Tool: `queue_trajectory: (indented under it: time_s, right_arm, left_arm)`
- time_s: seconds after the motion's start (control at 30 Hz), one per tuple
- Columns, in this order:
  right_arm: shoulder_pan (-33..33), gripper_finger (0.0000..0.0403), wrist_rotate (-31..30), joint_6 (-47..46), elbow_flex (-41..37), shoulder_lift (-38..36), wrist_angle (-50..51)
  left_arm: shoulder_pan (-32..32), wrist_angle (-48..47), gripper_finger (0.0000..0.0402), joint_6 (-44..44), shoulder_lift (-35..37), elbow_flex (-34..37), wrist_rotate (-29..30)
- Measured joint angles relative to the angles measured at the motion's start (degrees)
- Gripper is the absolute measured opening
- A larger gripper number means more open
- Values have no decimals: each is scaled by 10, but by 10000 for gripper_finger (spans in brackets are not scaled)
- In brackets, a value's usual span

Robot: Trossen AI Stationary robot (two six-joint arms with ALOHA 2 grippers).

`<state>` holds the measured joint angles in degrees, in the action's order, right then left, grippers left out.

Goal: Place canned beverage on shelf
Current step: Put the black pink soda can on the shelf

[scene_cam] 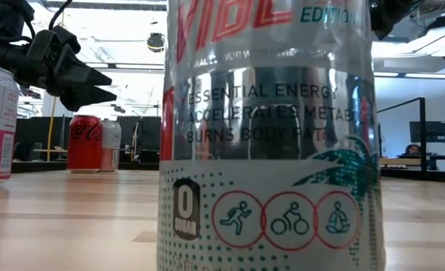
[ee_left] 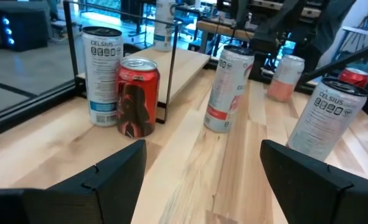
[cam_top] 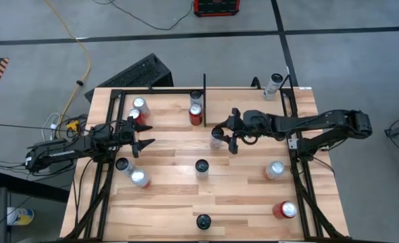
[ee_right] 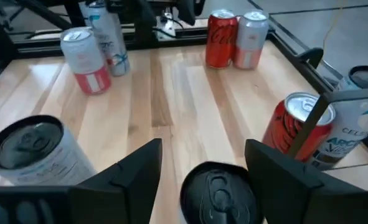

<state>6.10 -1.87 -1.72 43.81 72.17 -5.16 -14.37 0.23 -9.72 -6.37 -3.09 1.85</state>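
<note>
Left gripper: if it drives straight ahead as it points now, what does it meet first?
Probably the red-banded silver can at the right gripper; bare table wood lies between, though depth is unclear.

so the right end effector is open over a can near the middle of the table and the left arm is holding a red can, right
Not quite: the left end effector holds nothing. In the left wrist view its fingers stand apart with bare wood between them. The right end effector is indeed open over a can near the table's middle.
</note>
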Motion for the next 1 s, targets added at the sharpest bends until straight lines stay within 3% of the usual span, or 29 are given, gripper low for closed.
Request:
queue_trajectory:
  time_s: [0.37, 0.8, 1.0]
  right_arm:
    - [5, 259, -10, 8, 0, 3, 19]
    - [20, 334, -11, 33, 0, 3, 18]
    - [20, 345, -11, 42, 0, 3, 18]
  left_arm:
    - [0, -29, 300, 34, 0, 0, 1]
    - [0, -66, 300, 31, -2, -2, -3]
    - [0, -67, 300, 31, -2, -2, -4]
